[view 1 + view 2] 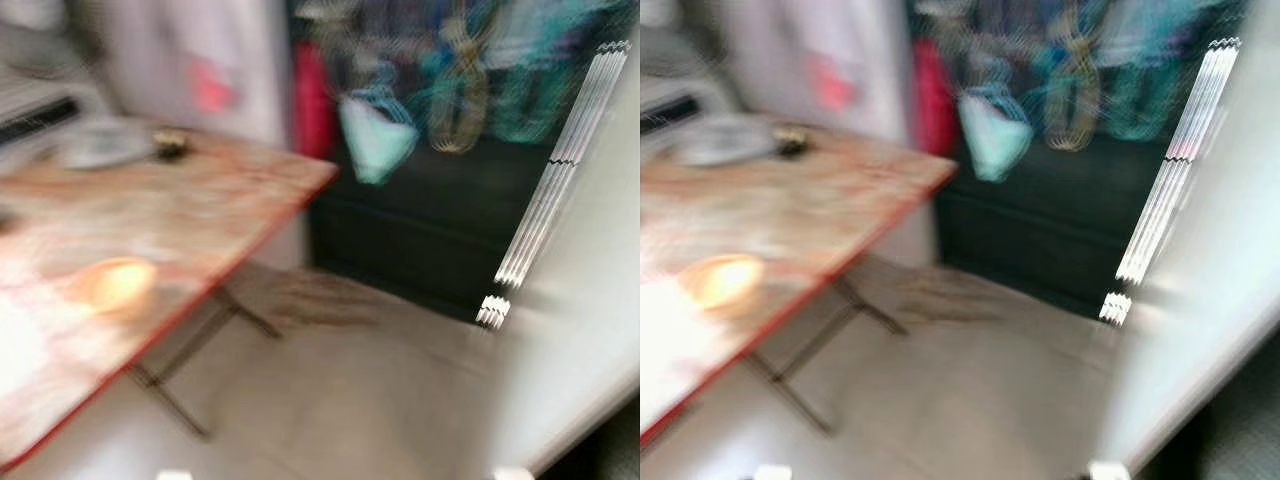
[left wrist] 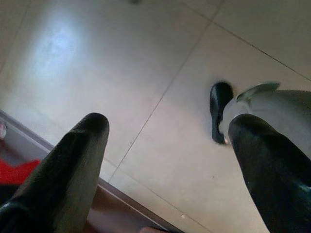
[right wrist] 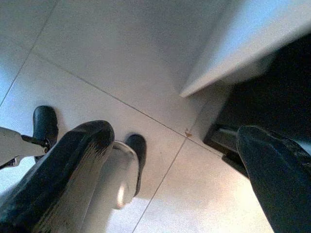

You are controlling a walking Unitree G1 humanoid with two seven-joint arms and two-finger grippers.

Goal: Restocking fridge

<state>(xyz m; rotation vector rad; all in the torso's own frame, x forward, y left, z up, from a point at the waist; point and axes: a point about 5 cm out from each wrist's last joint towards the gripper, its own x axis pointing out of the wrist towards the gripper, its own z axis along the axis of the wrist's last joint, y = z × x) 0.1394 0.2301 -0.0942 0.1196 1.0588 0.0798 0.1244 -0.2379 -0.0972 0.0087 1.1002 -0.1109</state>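
Note:
The head views are blurred by motion. A white door panel (image 1: 590, 300), perhaps the fridge's, stands at the right with a striped edge (image 1: 555, 175). On the folding table (image 1: 200, 215) at the left lies a round orange thing (image 1: 112, 284). My left gripper (image 2: 167, 124) hangs open over the tiled floor (image 2: 121, 63), holding nothing. My right gripper (image 3: 175, 131) is also open and empty above the floor, close to the bottom corner of a white panel (image 3: 243, 43).
A grey fan base (image 1: 100, 145) and a small dark object (image 1: 170, 146) sit at the table's far end. A dark cabinet (image 1: 420, 240) with colourful items above it stands ahead. My black feet (image 2: 219, 109) show on the floor. Bare floor (image 1: 350, 390) lies between table and door.

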